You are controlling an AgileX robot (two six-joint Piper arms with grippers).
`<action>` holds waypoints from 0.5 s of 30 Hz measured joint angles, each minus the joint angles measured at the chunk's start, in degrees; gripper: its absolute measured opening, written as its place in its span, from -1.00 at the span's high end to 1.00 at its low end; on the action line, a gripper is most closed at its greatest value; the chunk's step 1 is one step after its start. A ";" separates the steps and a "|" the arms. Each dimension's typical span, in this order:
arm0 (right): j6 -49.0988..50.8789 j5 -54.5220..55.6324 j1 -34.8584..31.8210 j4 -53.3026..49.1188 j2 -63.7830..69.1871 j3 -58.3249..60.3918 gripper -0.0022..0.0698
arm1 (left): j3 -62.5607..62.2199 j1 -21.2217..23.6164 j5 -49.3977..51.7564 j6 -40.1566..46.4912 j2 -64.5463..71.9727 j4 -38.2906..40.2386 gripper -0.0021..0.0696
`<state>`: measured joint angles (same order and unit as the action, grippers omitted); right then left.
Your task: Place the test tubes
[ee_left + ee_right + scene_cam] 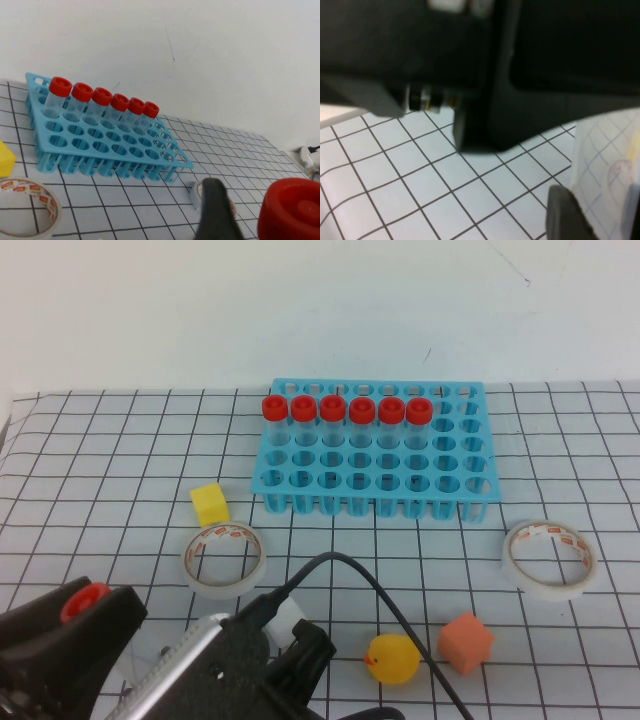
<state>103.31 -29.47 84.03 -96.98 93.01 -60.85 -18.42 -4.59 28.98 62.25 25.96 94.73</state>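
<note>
Looking along the near edge first: the left gripper [100, 608] hangs at the near-left corner, fingers spread either side of the red cap of one tube [85, 602], with a gap showing beside the cap. The right gripper [605, 215] is tucked against the other arm's dark body, pinching that tube's clear barrel. The rack [372, 468] sits at the far edge by the wall, with six capped tubes [361, 410] in one row and two holes free at the right end. Open squares lie between the rack and the clutter: two tape rolls [226, 585], one yellow block [209, 504], one orange block [465, 642], one duck [392, 658].
</note>
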 joint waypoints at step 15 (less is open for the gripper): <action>-0.13 0.31 0.00 0.00 0.13 0.00 0.30 | 0.00 0.00 0.32 1.17 0.00 0.44 0.22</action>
<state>103.17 -29.16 84.03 -96.98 93.14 -60.85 -18.42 -4.59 29.29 63.42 25.96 95.17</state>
